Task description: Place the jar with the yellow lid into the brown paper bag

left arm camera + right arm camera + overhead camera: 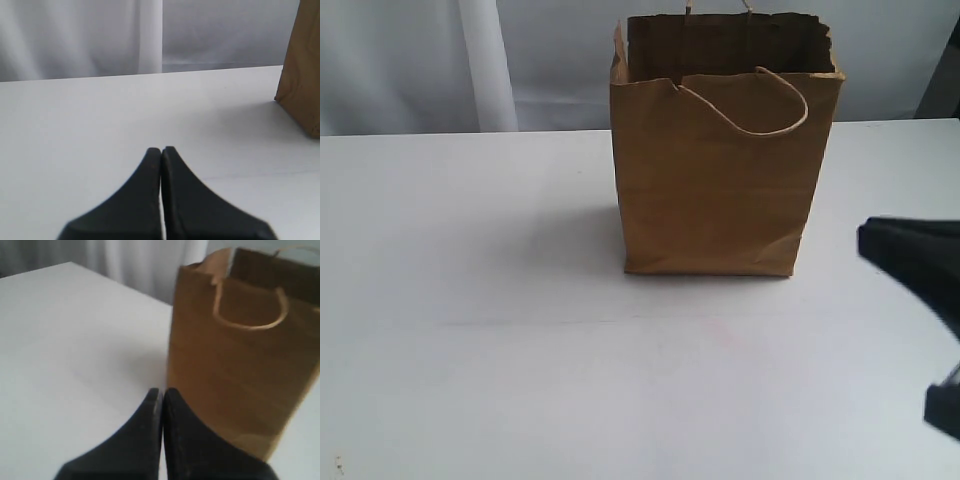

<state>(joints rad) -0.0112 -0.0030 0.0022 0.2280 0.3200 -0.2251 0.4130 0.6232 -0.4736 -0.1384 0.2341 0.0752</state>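
Observation:
The brown paper bag (720, 170) stands upright at the back middle of the white table, its top open and one cord handle drooping over the front. The bag (240, 350) also fills the right half of the right wrist view, and an edge of the bag (302, 75) shows in the left wrist view. The yellow-lidded jar is out of view in every frame; the bag's inside is dark. My right gripper (865, 242) comes in from the right edge, tips pointing at the bag's lower right side, apart from it. The right gripper (162, 391) is shut on nothing. My left gripper (161, 150) is shut and holds nothing.
The white table (470, 300) stretches left of and in front of the bag. A pale curtain (440, 60) hangs behind the table's far edge. A dark object (945, 80) shows at the upper right edge.

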